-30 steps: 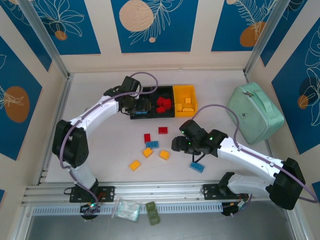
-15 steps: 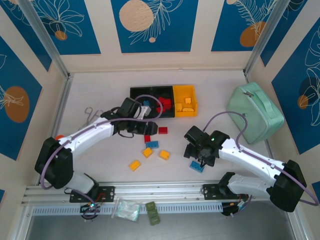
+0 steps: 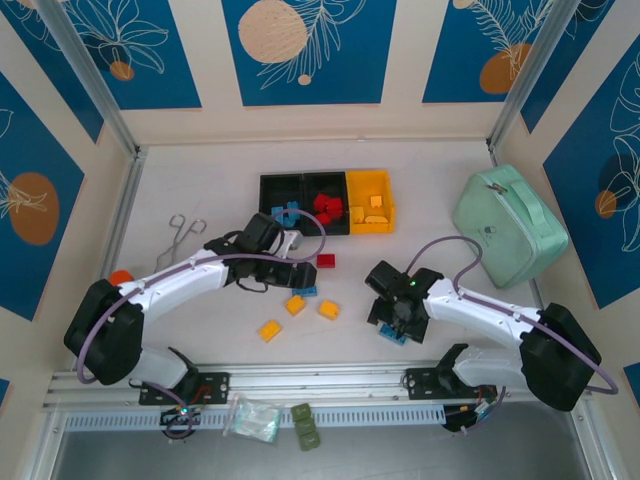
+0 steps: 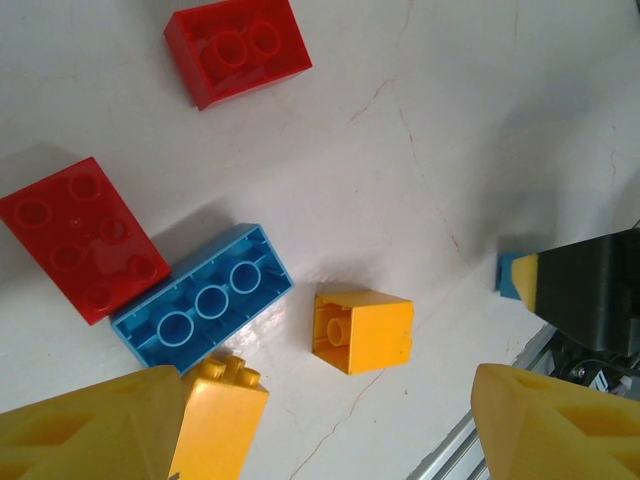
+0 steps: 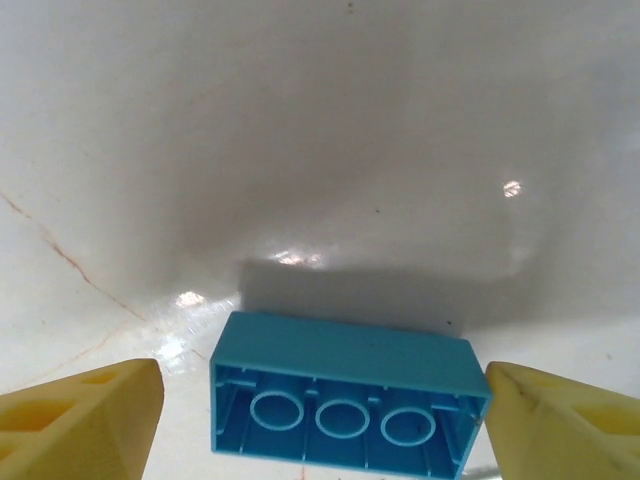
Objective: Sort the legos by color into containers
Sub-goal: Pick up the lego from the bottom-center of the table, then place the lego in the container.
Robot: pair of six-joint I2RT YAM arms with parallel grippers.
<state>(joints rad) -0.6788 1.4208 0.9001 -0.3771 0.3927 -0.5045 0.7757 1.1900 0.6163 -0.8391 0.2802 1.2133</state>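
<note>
Back from black-and-yellow plastic bins (image 3: 270,184), L claw (image 4: 320,420) gapes empty over loose bricks (image 4: 362,330); R claw (image 5: 320,415), lowered, straddles light-blue plastic brick (image 5: 350,370) unclenched, grabs likely next.

You are working in a robotics test cell, a lab enclosure and not a home. Note the white table (image 3: 200,170) boxed in by printed blue wall panels (image 3: 310,50), the aluminium frame posts (image 3: 92,85), and the near-edge mounting rail (image 3: 320,378) with slotted cable duct (image 3: 380,415) — standard lab fixtures.
</note>
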